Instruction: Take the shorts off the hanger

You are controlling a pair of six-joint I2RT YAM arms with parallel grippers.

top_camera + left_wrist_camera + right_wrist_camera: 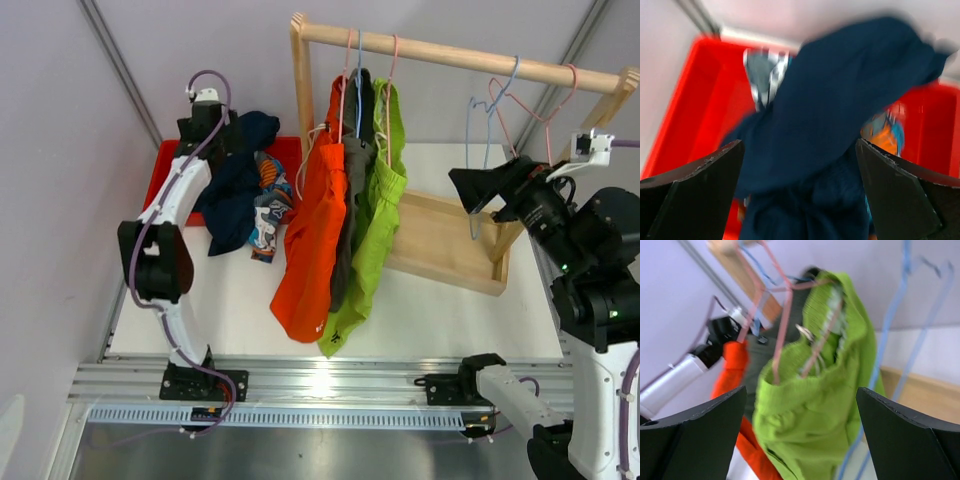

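Note:
Three pairs of shorts hang on hangers from the wooden rail (pixel 450 55): bright orange (pixel 315 230), grey (pixel 350 200) and lime green (pixel 378 220). The dark navy shorts (pixel 235 190) and the printed shorts (pixel 270 205) lie over the red bin (pixel 165 170). My left gripper (pixel 222 140) hovers above that bin, open; in its wrist view the navy shorts (pixel 840 100) spread blurred beneath the left gripper (pixel 799 150). My right gripper (pixel 465 190) is open to the right of the hanging clothes, facing the lime green shorts (pixel 815 405), which fill the space ahead of the right gripper (pixel 801 390).
An empty blue hanger (pixel 480 130) and an empty pink hanger (pixel 540 110) hang at the rail's right end, close above my right arm. The rack's wooden base (pixel 440 240) lies on the white table. A metal rail (pixel 320 385) runs along the near edge.

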